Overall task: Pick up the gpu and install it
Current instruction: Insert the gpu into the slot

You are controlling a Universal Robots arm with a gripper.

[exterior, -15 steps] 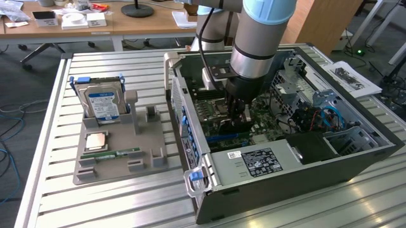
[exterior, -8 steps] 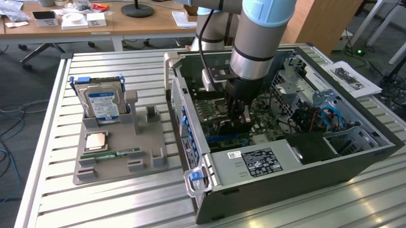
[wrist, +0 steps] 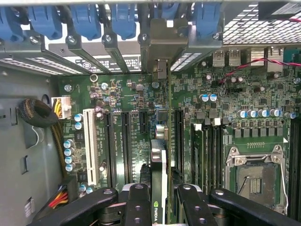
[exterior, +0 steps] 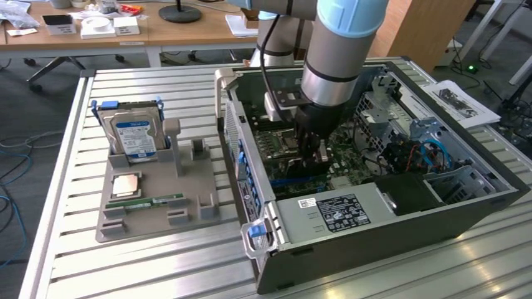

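Note:
Seen edge-on in the wrist view, the gpu [wrist: 159, 160] is a slim dark card standing upright over the green motherboard [wrist: 235, 94]. Its tan-silver end bracket [wrist: 162, 42] sits against the rear slot openings, among the blue latches [wrist: 123, 19]. My gripper [wrist: 161, 193] is shut on the card, one black finger [wrist: 137, 200] on each side of it. The card lines up with the long black expansion slots [wrist: 126, 141]; whether it is seated I cannot tell. In the exterior view my gripper [exterior: 310, 152] reaches straight down into the open computer case [exterior: 465, 205].
On the exterior view's left, a grey holder [exterior: 149, 218] carries a blue-labelled hard drive [exterior: 136, 137], a processor chip [exterior: 124, 185] and a green memory stick [exterior: 146, 204]. The case's walls, power supply [exterior: 332, 215] and cables [exterior: 424, 152] crowd around the arm.

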